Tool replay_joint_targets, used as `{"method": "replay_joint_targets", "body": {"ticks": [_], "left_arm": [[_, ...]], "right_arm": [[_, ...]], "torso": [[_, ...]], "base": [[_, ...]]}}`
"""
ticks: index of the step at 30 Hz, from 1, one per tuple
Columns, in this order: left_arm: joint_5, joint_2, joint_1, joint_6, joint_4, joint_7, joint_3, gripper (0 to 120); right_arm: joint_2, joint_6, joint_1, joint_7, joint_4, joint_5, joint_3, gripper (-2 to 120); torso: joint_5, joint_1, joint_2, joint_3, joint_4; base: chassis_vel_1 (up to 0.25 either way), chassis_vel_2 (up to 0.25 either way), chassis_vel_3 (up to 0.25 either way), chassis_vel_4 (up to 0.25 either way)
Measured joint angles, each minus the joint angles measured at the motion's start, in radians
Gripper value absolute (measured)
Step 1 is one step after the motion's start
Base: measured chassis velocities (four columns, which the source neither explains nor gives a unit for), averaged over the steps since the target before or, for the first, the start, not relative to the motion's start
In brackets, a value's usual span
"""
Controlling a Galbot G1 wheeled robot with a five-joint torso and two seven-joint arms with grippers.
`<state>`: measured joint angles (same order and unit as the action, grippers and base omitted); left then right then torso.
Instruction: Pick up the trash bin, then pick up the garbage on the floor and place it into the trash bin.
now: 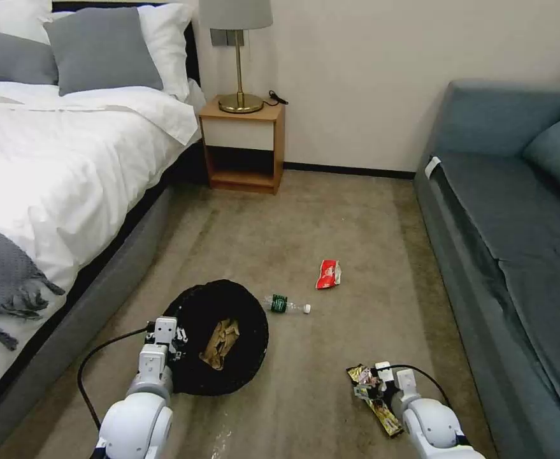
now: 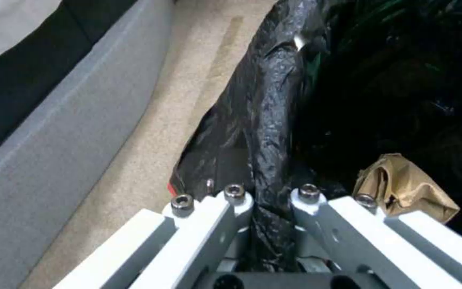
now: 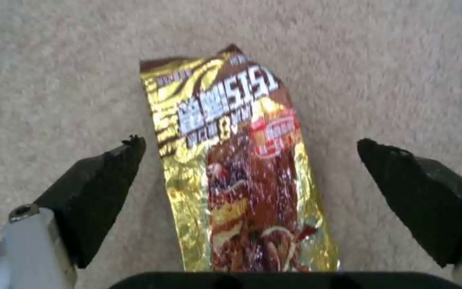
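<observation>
The trash bin [image 1: 229,376], round and lined with a crinkly black bag, is held up off the carpet with a tan crumpled wrapper [image 1: 222,343] inside it. My left gripper [image 1: 179,341] is shut on the bin's rim [image 2: 266,132]; the tan wrapper [image 2: 402,186] lies just past its fingers. A yellow printed snack wrapper [image 1: 381,411] lies flat on the floor under my right gripper [image 1: 372,379]. That gripper [image 3: 250,142] is open, with one black pad on each side of the wrapper [image 3: 242,168]. A small clear bottle [image 1: 286,305] and a red-and-white packet [image 1: 328,274] lie beyond the bin.
A bed [image 1: 69,166] with a grey base runs along the left, close to the bin. A blue-grey sofa [image 1: 515,223] lines the right side. A wooden nightstand [image 1: 243,143] with a brass lamp stands at the far wall. Open carpet lies between them.
</observation>
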<state>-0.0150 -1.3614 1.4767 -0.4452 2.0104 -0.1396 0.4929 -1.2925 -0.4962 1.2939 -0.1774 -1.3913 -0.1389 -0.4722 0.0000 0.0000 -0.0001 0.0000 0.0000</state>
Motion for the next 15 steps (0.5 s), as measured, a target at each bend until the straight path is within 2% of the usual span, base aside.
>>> {"method": "replay_joint_targets", "body": {"ticks": [15], "left_arm": [[-0.001,0.003,-0.004,-0.006,-0.002,0.012,-0.011,2]], "right_arm": [[-0.007,0.010,-0.004,-0.019,0.059,0.003,-0.017,100]], "torso": [[0.0000,0.000,0.000,0.000,0.0000]], "base": [[0.000,0.000,0.000,0.000]]}}
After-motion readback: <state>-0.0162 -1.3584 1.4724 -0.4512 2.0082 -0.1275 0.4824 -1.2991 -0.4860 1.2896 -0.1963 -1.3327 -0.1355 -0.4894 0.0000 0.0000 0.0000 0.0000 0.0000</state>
